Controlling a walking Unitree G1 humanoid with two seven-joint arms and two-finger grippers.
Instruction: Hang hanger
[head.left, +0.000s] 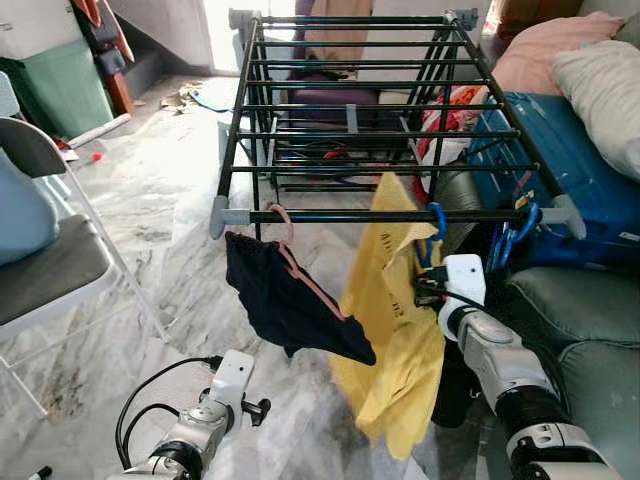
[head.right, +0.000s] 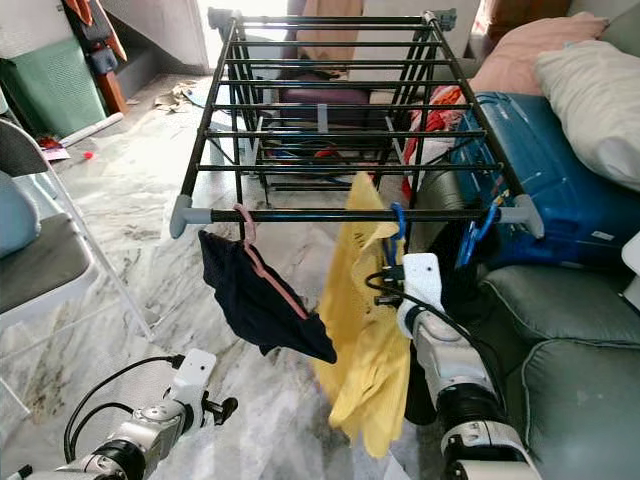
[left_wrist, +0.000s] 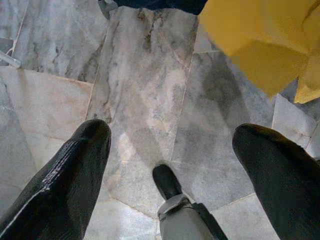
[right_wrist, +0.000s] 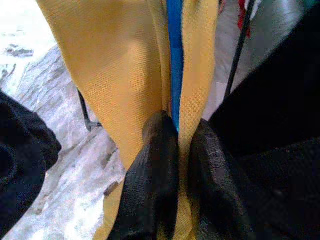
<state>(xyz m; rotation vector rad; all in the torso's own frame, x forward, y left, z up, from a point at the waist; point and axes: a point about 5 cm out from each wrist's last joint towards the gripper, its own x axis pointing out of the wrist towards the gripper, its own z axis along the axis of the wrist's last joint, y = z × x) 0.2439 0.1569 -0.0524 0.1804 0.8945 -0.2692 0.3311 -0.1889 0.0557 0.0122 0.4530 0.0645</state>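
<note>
Right now the right gripper (right_wrist: 176, 131) is pinching a blue hanger (right_wrist: 174, 60) together with the yellow shirt (head.left: 392, 330) draped on it, jaws clenched on the fabric and the hanger's stem. The hanger's blue hook (head.left: 437, 222) is sitting at the front rail (head.left: 400, 215) of a black drying rack (head.left: 350, 110), and it seems to be already over the rail, though the shirt is hiding part of it. By this reading the hanging step is nearly finished; the next move is probably calling for the jaws to release and the arm to back away without tugging the shirt off. Beside it on the same rail, a pink hanger (head.left: 285, 225) is carrying a dark garment (head.left: 285, 305). The left gripper (left_wrist: 170, 165) is idling low over the floor with its jaws released and holding nothing. A pale marble floor (head.left: 150, 200) is stretching under the rack. A grey folding chair (head.left: 50, 270) is standing at the left, and a blue suitcase (head.left: 560, 170) and a green sofa (head.left: 590, 330) are crowding the right.
</note>
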